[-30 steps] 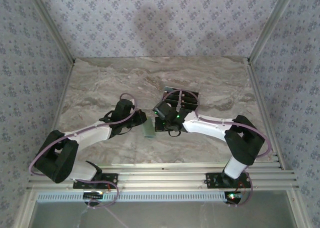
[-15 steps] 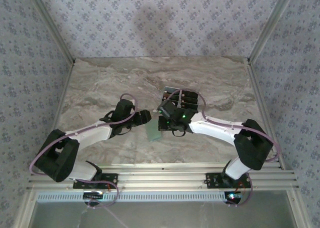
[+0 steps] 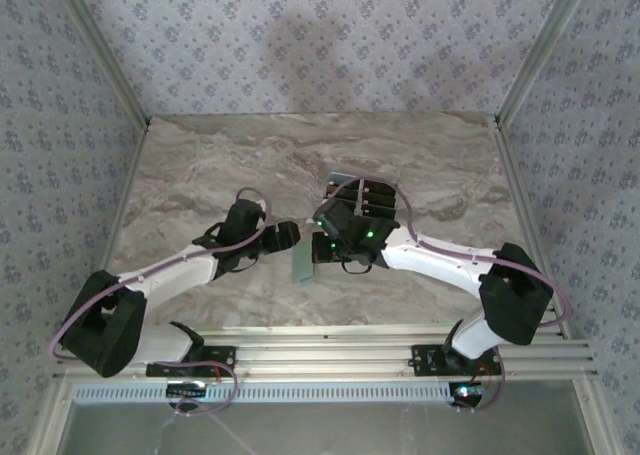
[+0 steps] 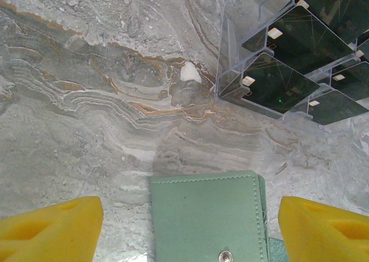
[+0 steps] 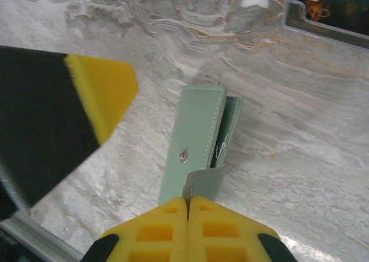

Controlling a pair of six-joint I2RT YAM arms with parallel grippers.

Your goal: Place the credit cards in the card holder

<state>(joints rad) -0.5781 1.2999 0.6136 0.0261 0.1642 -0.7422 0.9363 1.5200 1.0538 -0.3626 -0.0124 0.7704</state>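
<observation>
- While both arms reach toward the middle of the marbled tabletop [image 3: 200, 175] in the top external view, the left gripper [image 3: 288, 237] and the right gripper [image 3: 318, 247] face each other close together.
- The pale-green card holder [image 3: 300, 266] is just below them, at about 6 o'clock from the gap between the two grippers.
- The credit cards [image 3: 365, 197] sit in a clear tray [image 3: 340, 182] at about 1 o'clock from the card holder, just behind the right wrist.
- From the left wrist, the left gripper [image 4: 190, 210] stands wide: its yellow pads sit at the lower corners and neither touches anything.
- The card holder [image 4: 207, 216] is held up between those pads at 6 o'clock, nearer the right pad, with a metal snap [image 4: 225, 255] on its cover.
- The clear tray [image 4: 228, 60] is at 1 o'clock, holding the black credit cards [image 4: 282, 80] tilted in its slots.
- From the right wrist, the right gripper [image 5: 188, 207] is pinched tight on a thin flap [image 5: 204, 184] of the card holder [image 5: 196, 135] at 6 o'clock.
- The card holder is partly open above the tabletop [image 5: 288, 129].
- A black finger with a yellow pad [image 5: 101, 92], the left gripper's, hangs at 9 o'clock, apart from the card holder.
- One of the credit cards [image 5: 340, 3] shows at 1 o'clock.
</observation>
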